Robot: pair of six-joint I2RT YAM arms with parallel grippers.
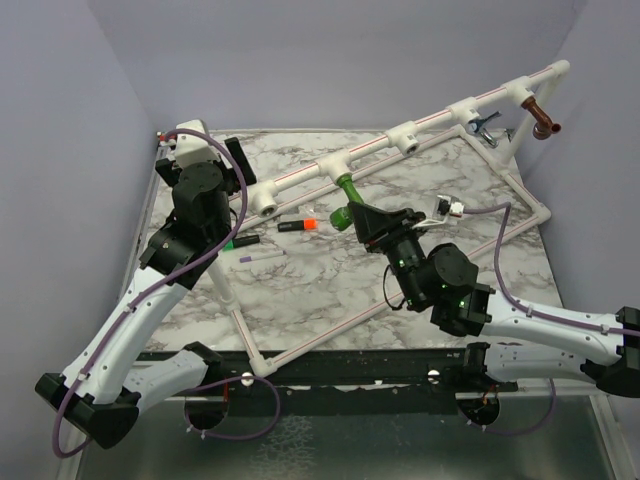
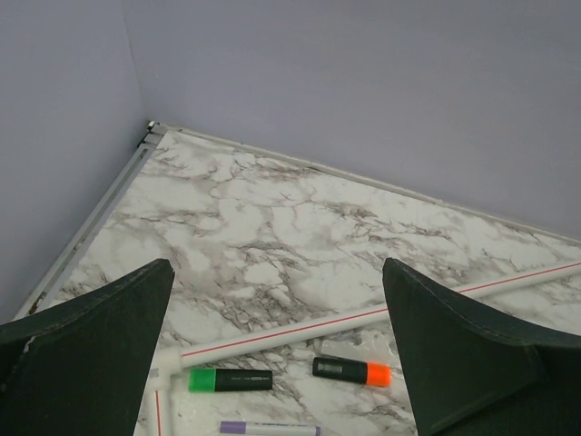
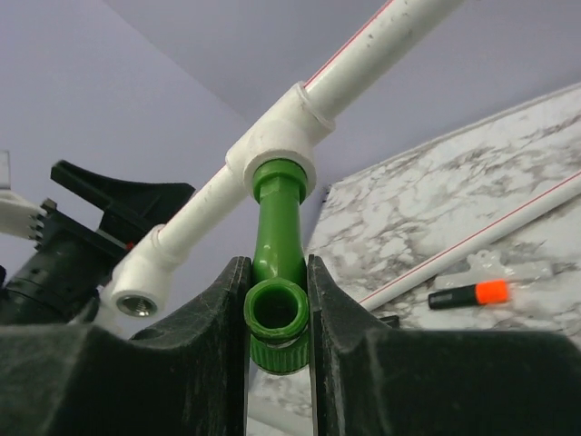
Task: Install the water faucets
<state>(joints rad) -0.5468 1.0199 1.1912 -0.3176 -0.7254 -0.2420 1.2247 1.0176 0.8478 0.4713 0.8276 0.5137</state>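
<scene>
counter (image 1: 330, 290): marble-patterned, carrying a white pipe frame; nothing visible pins the frame down, so a hard push or twist may slide or tip it
pipe frame (image 1: 300, 172): its raised rail runs diagonally from near left to far right, with tee sockets along it; it looks light and may flex under sideways load
left tool (image 2: 277, 263): fingers spread wide, holding nothing, hovering over the far left of the counter; it does not brace the rail, so the other arm's force goes unopposed
right tool (image 3: 276, 282): clamped on the green faucet (image 3: 277, 204) at its round open end; the smooth plastic may slip or spin in the fingers
tee fitting (image 3: 272, 150): the faucet's other end sits in its socket, how deep I cannot tell; a tilted entry could jam it
green faucet: below the middle of the rail, between tee and right tool; released before it is seated, it may drop
chrome faucet (image 1: 483, 123) and copper faucet (image 1: 545, 125): at the rail's far right end; shaking could loosen them
marker pens (image 1: 297, 224): lying under the rail; a low arm could sweep them
</scene>
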